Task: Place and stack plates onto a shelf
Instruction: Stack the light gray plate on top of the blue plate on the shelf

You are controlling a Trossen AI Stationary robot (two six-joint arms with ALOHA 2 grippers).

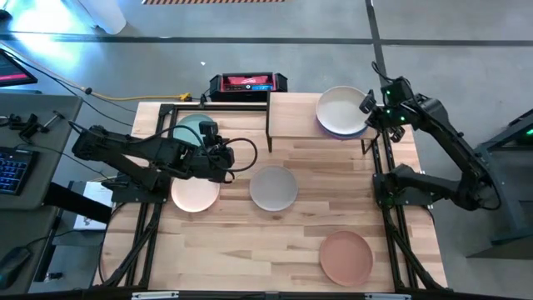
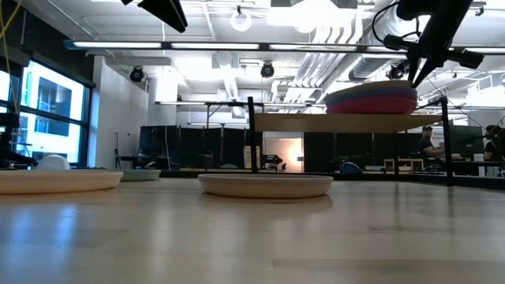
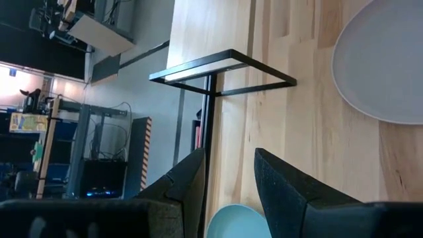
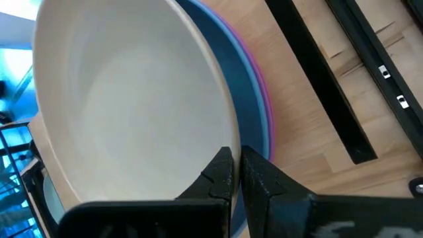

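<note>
The shelf (image 1: pixel 293 115) stands at the table's far edge. On its right end rests a stack of plates (image 1: pixel 341 111), cream-white on top with blue and purple rims below (image 4: pixel 254 99). My right gripper (image 1: pixel 367 107) is shut at the stack's right rim, just above it in the low view (image 2: pixel 414 76). On the table lie a teal plate (image 1: pixel 191 127), a peach plate (image 1: pixel 195 194), a grey plate (image 1: pixel 274 188) and a terracotta plate (image 1: pixel 346 257). My left gripper (image 1: pixel 226 158) hangs open between the teal and grey plates, above the table, with nothing between its fingers (image 3: pixel 228 182). My right gripper's shut fingertips (image 4: pixel 225 173) point slantingly down at the rim of the cream-white top plate (image 4: pixel 198 142), on the stack's right side. Whether they touch that rim I cannot tell.
A red and black device (image 1: pixel 247 82) sits beyond the table's far edge. Black frame rails (image 1: pixel 148 237) run along both sides of the table. The shelf's left half (image 1: pixel 287 112) is bare wood. Open tabletop lies at the near middle (image 1: pixel 250 250).
</note>
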